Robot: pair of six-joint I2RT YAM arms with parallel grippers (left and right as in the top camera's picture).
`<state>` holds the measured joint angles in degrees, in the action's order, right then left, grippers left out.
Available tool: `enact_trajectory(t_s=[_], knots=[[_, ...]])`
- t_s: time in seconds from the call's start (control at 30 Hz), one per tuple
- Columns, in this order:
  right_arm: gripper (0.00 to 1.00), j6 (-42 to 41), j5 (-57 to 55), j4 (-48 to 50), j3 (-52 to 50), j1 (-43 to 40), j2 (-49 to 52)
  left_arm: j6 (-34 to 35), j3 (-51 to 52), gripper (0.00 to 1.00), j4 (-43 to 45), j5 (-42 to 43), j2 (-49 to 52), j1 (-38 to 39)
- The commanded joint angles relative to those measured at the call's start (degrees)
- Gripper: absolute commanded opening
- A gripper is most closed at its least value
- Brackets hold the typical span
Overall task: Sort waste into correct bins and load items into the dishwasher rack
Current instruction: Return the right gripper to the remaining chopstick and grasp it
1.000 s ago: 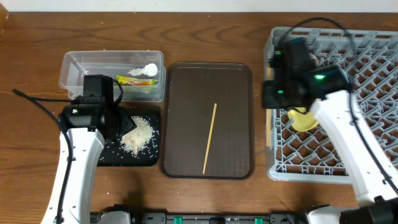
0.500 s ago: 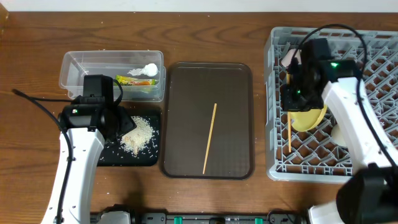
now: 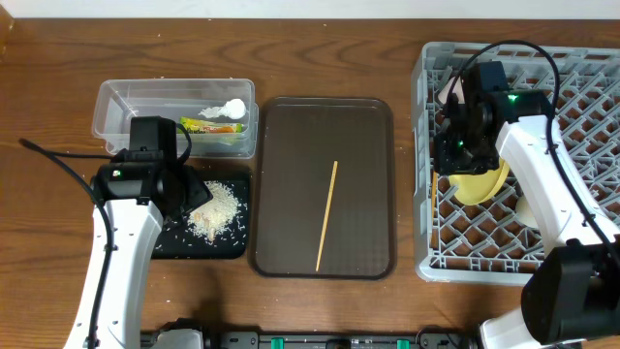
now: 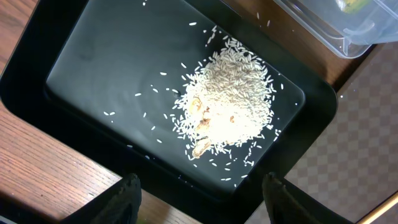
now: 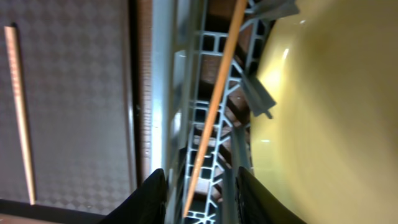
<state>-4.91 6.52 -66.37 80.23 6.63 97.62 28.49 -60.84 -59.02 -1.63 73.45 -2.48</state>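
My right gripper is open over the left part of the grey dishwasher rack, next to the yellow plate. One wooden chopstick lies in the rack's grid between the spread fingers, with the plate beside it. The other chopstick lies on the brown serving tray. My left gripper is open and empty above the near edge of the black tray, which holds a pile of rice. The clear tub holds the green-and-orange wrapper and the white scrap.
A pinkish-white bowl shows partly behind my right arm at the rack's back left. A pale object sits in the rack right of the plate. Loose grains are scattered over the black tray.
My right arm moved from the rack's left edge to over the rack beside the yellow plate. The chopstick now lies in the grid. The left arm has not moved.
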Motion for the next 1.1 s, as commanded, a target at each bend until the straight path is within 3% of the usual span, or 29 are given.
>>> enact_trajectory(t_s=[0.0,0.2,0.43,0.83,1.07], knots=[[0.36,0.5,4.5,0.8,2.6,0.6,-2.0,0.1,0.6,0.66,-0.3,0.1,-0.5,-0.2],[0.43,0.4,13.5,9.3,4.0,5.5,-4.5,0.1,0.6,0.66,-0.3,0.1,-0.5,-0.2],[0.51,-6.2,7.7,14.7,4.0,17.2,-1.8,0.1,0.6,0.66,-0.3,0.1,-0.5,-0.2],[0.49,-26.0,-1.8,12.8,4.0,33.7,13.0,0.1,0.6,0.66,-0.3,0.1,-0.5,-0.2],[0.48,-30.1,-1.8,12.0,4.0,37.6,19.8,0.1,0.6,0.66,-0.3,0.1,-0.5,-0.2]])
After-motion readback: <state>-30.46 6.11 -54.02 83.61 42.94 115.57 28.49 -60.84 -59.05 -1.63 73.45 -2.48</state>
